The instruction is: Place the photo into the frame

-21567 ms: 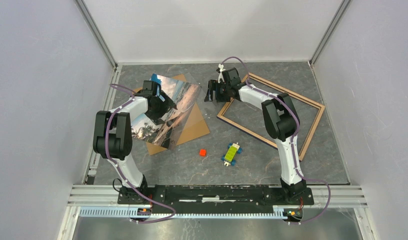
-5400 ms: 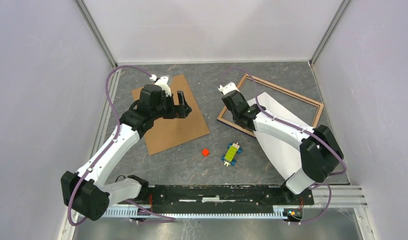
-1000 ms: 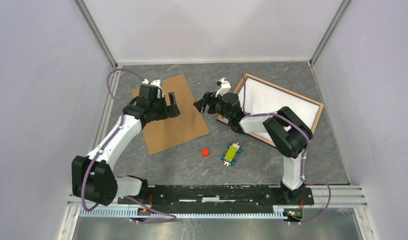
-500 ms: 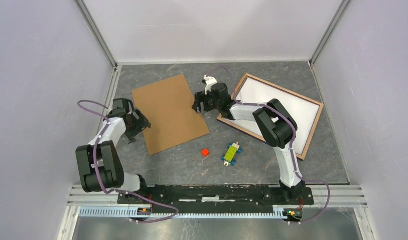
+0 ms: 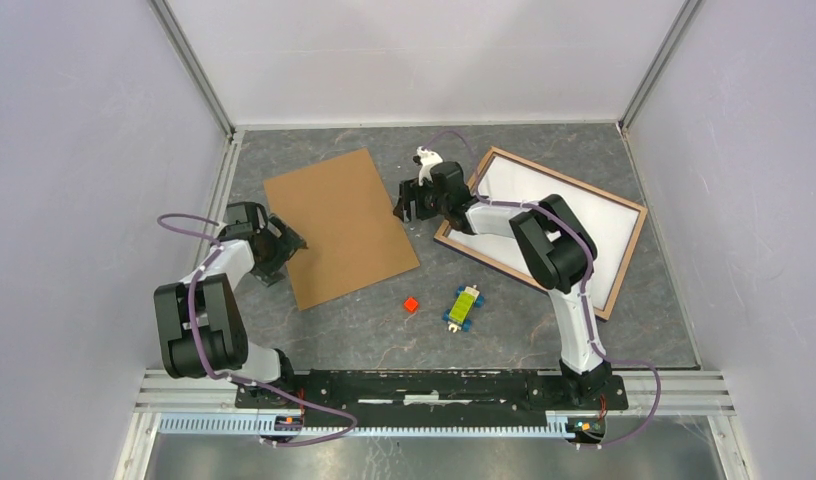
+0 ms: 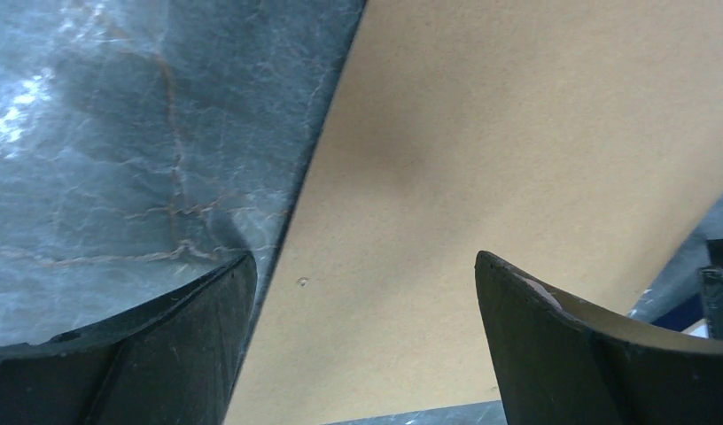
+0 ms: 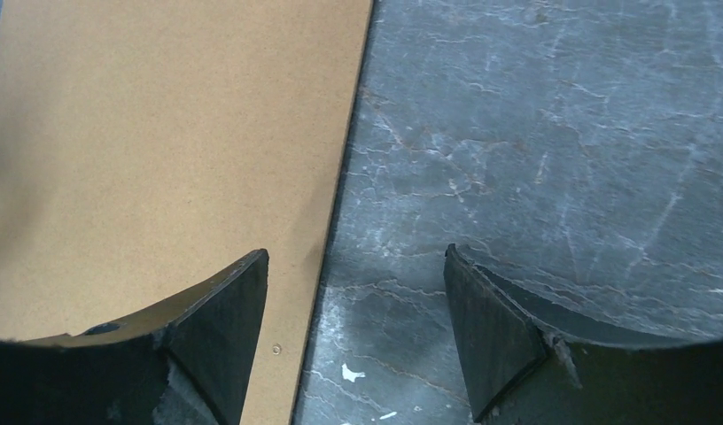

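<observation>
From above, the thin rectangular wooden frame [image 5: 624,264] lies near the far right corner of the grey worktop [image 5: 334,340]. The photo [image 5: 594,230] is inside it, white side up. The wrist cameras miss that. They show the flat brown cardboard board [image 5: 339,225] and the worktop up close. The left claw [image 6: 362,266] is spread wide over the board's left edge. The right claw [image 7: 356,255] is spread wide over its right edge.
</observation>
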You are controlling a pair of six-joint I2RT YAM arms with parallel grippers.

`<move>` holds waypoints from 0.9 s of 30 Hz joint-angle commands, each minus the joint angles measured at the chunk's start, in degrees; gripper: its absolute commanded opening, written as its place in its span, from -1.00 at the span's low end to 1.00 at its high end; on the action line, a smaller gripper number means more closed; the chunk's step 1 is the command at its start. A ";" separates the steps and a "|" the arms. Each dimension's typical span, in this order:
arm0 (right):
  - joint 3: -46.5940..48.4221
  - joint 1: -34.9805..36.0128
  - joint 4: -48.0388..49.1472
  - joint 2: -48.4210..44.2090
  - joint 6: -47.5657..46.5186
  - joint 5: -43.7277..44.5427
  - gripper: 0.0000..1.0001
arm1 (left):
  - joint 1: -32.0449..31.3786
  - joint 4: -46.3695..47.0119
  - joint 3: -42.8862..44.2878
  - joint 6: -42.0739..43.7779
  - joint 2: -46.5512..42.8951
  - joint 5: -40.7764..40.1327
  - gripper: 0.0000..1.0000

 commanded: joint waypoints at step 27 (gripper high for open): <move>-9.94 3.15 7.40 -14.15 25.19 -15.94 0.44 | -1.76 8.05 -7.52 -11.61 2.20 21.44 1.00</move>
